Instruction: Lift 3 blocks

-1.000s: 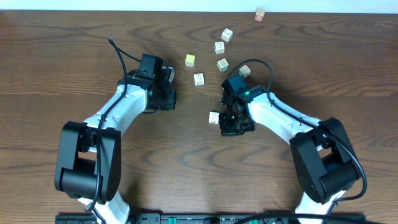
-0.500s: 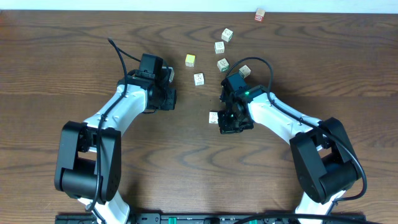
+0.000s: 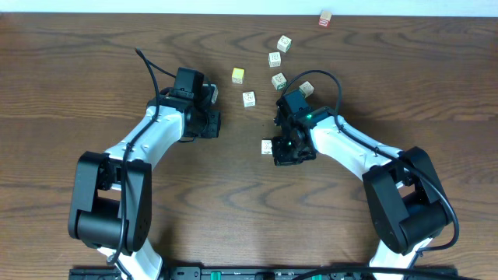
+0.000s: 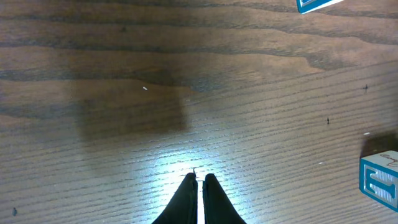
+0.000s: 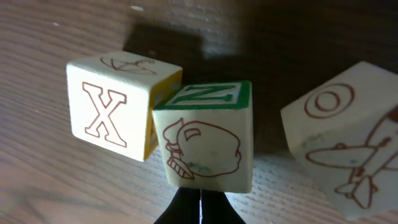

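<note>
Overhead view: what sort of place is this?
Probably a robotics test bench: left arm and right arm based side by side at a wood-grain table, small letter cubes scattered ahead of them.

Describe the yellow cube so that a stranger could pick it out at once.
On the wooden table, find the loose scatter of small cubes beyond and between the two arms. The yellow cube lies at the scatter's left end, nearest the left arm. It alone is yellow on top; its neighbours, such as the nearest cube, are whitish with printed marks.
</note>
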`<state>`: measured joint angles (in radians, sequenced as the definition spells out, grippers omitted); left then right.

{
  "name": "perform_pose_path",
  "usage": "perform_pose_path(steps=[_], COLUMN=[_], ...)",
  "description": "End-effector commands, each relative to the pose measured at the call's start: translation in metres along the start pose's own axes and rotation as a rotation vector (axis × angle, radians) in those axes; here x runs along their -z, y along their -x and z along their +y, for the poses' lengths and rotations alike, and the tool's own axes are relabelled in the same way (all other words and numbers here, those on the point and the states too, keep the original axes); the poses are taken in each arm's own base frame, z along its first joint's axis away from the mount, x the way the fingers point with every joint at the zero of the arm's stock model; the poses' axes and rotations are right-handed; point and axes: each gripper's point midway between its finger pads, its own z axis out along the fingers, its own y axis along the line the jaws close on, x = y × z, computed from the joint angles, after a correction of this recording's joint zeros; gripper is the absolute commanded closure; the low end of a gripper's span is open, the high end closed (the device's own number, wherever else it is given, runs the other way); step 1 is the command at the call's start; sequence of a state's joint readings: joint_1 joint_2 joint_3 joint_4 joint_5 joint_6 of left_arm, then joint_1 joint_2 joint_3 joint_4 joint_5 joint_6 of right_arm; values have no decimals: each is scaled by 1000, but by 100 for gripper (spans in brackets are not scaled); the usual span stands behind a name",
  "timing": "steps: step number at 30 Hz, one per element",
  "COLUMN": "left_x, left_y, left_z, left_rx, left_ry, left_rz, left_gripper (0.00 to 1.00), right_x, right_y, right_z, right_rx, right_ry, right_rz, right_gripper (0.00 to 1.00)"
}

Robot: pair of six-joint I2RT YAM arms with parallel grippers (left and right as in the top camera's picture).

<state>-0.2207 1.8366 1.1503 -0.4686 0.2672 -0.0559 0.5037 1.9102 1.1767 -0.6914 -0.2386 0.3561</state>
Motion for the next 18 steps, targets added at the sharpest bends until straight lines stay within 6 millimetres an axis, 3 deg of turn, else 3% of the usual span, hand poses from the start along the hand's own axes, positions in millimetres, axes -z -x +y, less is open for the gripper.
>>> perform_pose_path(steps=[1,18], left_x=[-1,-2], left_y=[-6,-5], left_z=[-1,-1], left_rx=[12,11], left_ry=[-10,-10], left_rz=[14,11], left_gripper=[93,93], right_x=[-3,-3], right_y=[-3,3], right_z=[4,11], right_rx=[-2,7], right_ry=[9,41], right_rz=[12,-12], right_gripper=[99,99])
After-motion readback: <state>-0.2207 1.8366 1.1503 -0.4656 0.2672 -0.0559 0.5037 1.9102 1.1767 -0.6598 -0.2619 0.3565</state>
